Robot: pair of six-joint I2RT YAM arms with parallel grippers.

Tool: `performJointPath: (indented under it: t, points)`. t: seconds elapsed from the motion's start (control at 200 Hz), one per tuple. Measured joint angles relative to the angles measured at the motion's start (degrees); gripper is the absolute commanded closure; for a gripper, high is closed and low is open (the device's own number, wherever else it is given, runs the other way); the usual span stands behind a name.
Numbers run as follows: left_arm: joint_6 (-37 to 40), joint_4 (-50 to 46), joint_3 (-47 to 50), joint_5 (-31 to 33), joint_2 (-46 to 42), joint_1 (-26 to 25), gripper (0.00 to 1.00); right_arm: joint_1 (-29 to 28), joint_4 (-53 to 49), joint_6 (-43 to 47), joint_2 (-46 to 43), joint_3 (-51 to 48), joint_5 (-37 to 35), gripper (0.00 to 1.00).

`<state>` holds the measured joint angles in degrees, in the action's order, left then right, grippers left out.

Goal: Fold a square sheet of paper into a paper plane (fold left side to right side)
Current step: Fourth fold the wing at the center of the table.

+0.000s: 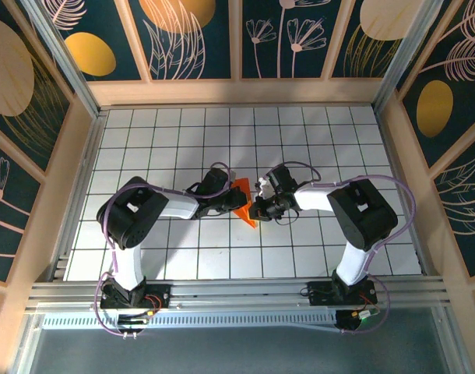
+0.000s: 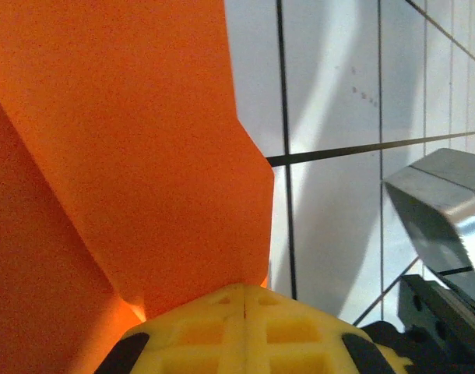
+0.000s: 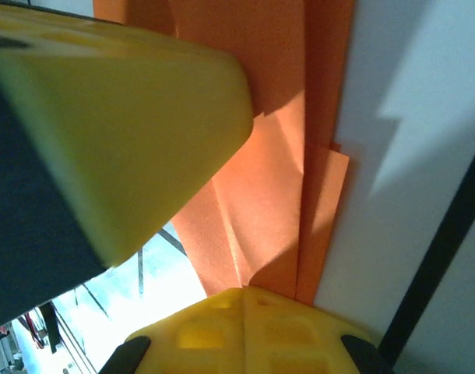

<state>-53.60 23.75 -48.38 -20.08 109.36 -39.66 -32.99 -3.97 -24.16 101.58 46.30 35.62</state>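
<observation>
The folded orange paper [image 1: 245, 209] lies mid-table between the arms, its long axis running near-to-far with the point toward the bases, the clenched left gripper [image 1: 232, 195] touching it from the left and the clenched right gripper [image 1: 260, 206] from the right, both equally near.

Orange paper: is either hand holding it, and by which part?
Cannot tell. The left hand and right hand, both shut, touch the orange paper from opposite sides; pinching or pressing is unclear.
</observation>
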Motion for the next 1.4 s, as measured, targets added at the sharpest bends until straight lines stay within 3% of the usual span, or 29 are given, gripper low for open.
performJointPath:
  t: [0.54,1.001,1.401]
  points:
    - [0.52,-1.38,-1.95,0.63,1.33,0.42,1.00,-0.11,-2.10,2.10,0.87,1.53,-0.28,1.00]
    - [2.60,-1.64,-6.01,-5.07,4.85,6.64,1.00,-0.11,0.22,2.86,2.10,2.71,-1.60,1.00]
    - [7.17,-6.93,-14.27,-1.99,8.79,11.58,1.00,-0.22,0.61,2.86,2.21,2.73,-1.77,1.00]
